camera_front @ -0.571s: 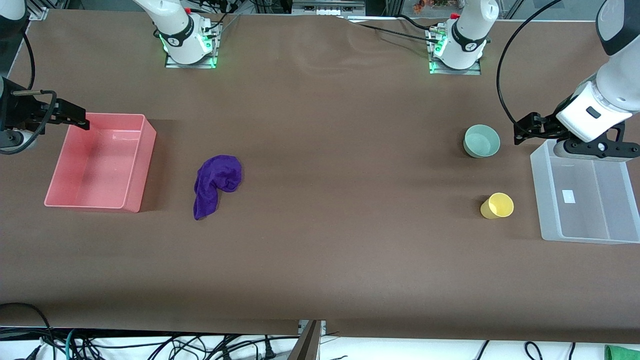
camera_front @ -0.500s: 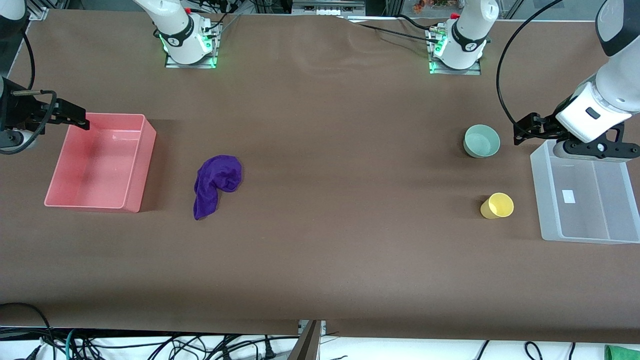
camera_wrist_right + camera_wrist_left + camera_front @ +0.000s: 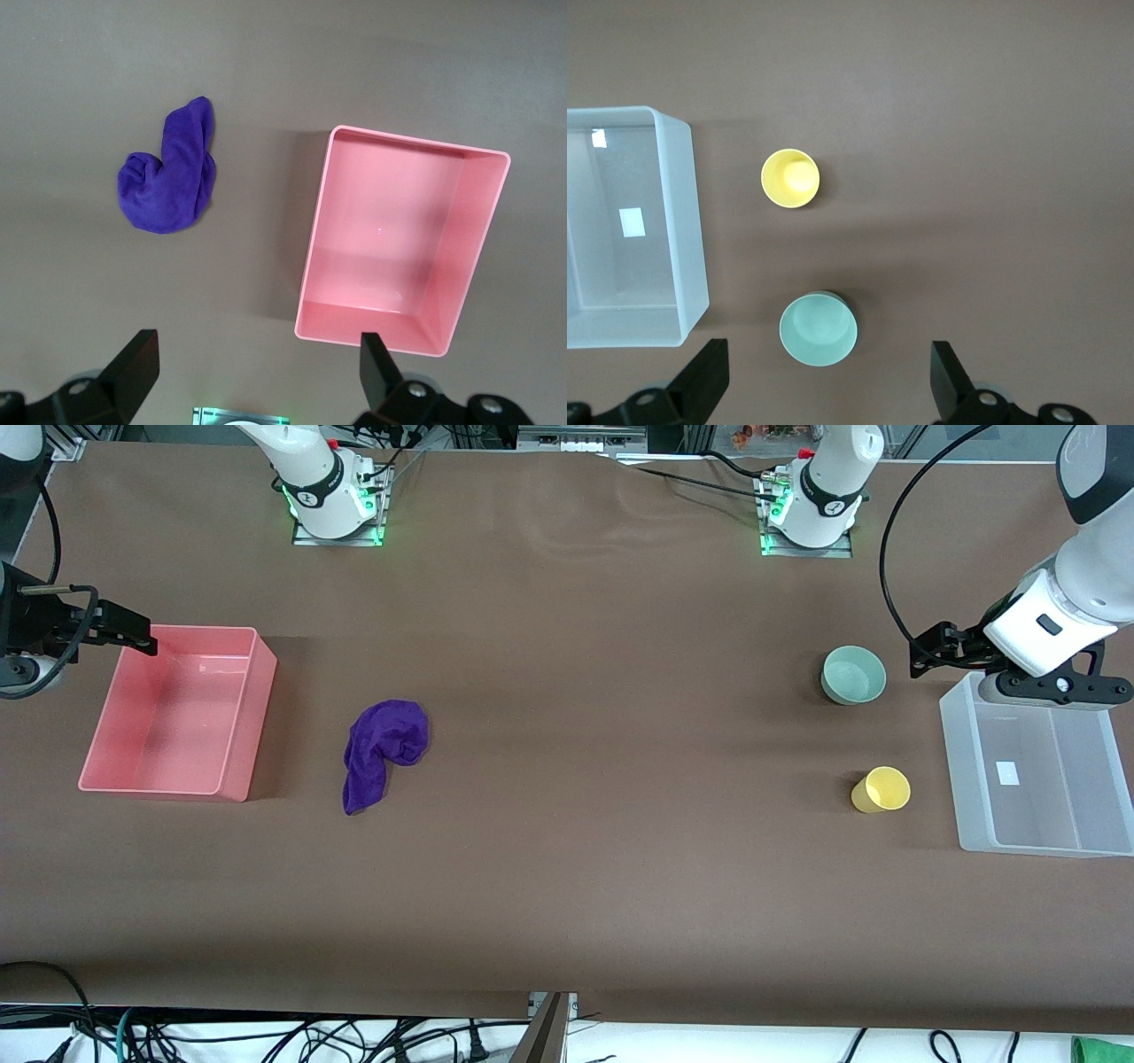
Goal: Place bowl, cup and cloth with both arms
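Front view is showing you a brown table (image 3: 567, 850) with cables (image 3: 266, 1036) trailing below its near edge. The bowl (image 3: 854, 675) is sitting toward the left arm's end, with the cup (image 3: 881, 789) nearer the camera, both beside a clear bin (image 3: 1035, 850). Your left gripper (image 3: 824, 390) is hanging spread wide over the table by the bowl. The cloth (image 3: 383, 751) is lying crumpled beside a pink bin (image 3: 248, 717); your right gripper (image 3: 252, 381) is hovering wide open over that bin's end, apart from the cloth.
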